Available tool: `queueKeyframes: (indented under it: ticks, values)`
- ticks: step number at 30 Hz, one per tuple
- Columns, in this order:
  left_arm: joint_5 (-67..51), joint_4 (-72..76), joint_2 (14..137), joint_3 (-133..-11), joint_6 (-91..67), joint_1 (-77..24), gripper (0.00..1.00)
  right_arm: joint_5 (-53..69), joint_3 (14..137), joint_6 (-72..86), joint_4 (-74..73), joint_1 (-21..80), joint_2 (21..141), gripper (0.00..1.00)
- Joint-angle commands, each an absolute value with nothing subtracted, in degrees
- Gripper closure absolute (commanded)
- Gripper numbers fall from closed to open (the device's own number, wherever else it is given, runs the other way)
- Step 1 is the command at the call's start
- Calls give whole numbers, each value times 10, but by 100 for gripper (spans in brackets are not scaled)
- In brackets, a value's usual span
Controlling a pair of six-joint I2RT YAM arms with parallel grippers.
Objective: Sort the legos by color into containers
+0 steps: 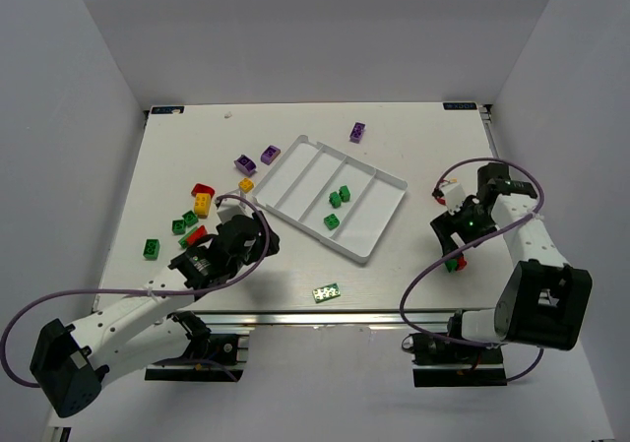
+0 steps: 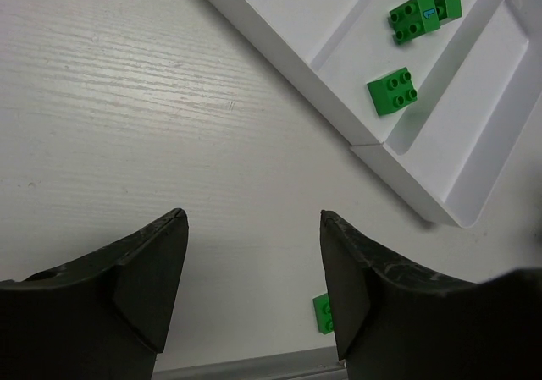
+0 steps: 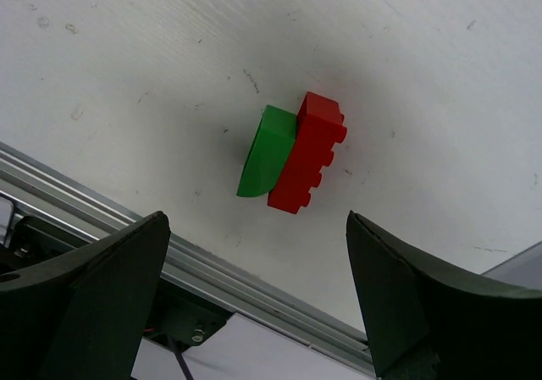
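The white tray (image 1: pixel 295 179) lies tilted mid-table; one compartment holds three green legos (image 1: pixel 336 209), also in the left wrist view (image 2: pixel 392 90). Loose purple (image 1: pixel 244 163), yellow (image 1: pixel 202 204), red (image 1: pixel 203 190) and green legos (image 1: pixel 152 248) lie left of the tray. My left gripper (image 1: pixel 258 233) is open and empty just off the tray's near-left corner (image 2: pixel 254 228). My right gripper (image 1: pixel 453 248) is open and empty (image 3: pixel 258 228), hovering over a red lego (image 3: pixel 309 156) joined to a green curved piece (image 3: pixel 267 151) on the table.
A flat green plate (image 1: pixel 326 291) lies near the front edge, partly hidden by a finger in the left wrist view (image 2: pixel 322 312). A purple lego (image 1: pixel 357 131) sits behind the tray. The metal table rail (image 3: pixel 212 278) runs close to the red-green pair.
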State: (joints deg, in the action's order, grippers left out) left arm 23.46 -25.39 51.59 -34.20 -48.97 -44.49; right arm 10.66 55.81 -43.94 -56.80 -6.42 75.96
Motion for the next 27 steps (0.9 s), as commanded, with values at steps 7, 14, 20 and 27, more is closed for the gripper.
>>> queueKeyframes:
  ticks: [7,14,20,27]
  values:
    - [220,-240,512,-346,-480,-447,25,102,512,-417,-506,-64,785,10]
    - [192,-205,515,-341,-485,-446,24,70,450,-424,-425,-64,790,11]
    - [186,-196,515,-347,-490,-447,24,51,429,-424,-379,-65,799,17]
    - [168,-179,518,-366,-487,-447,24,60,414,-437,-349,-65,813,54]
